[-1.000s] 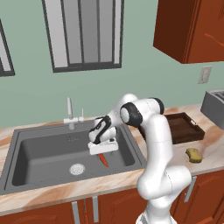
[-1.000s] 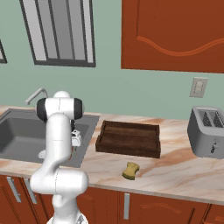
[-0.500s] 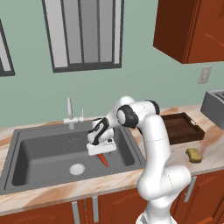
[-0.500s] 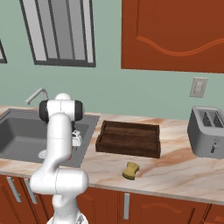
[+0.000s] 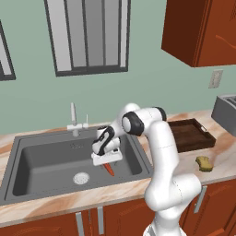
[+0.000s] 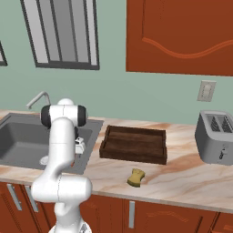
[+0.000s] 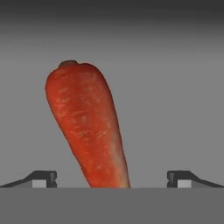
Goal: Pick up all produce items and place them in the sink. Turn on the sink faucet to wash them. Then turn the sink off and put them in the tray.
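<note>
Hand view: carrot inside grey sink, between tool tips.

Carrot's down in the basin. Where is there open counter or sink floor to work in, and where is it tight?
Free: the sink floor left of the drain, the tray bed, and counter between the sponge and toaster. Tight: the sink's right end, where the open gripper hangs over the carrot, near the faucet.

Carrot lies in sink; tray right of sink.
</note>
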You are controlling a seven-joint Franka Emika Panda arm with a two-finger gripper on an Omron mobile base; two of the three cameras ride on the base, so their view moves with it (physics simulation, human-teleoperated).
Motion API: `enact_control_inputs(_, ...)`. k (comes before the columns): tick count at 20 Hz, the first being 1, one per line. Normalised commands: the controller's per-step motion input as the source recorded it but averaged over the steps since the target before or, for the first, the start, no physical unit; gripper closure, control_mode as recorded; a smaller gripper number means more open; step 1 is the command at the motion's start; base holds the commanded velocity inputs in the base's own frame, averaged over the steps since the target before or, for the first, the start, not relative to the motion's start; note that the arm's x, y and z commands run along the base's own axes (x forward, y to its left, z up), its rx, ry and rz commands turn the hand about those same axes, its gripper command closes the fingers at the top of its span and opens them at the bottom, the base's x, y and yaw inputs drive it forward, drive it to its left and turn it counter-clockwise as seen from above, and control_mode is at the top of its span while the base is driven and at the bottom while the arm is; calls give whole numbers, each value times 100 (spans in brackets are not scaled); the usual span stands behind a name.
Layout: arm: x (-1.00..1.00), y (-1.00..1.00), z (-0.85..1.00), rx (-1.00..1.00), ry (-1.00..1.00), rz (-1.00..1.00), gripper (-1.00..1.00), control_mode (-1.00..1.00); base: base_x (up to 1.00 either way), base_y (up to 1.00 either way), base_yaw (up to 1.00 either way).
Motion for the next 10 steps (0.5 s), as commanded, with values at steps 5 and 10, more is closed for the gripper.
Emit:
enact_control_inputs(5,0,1,-19,0,0,1,-100,-100,0,0,0)
enact_control_inputs(10,0,2,-17,0,0,1,-100,-100,0,0,0)
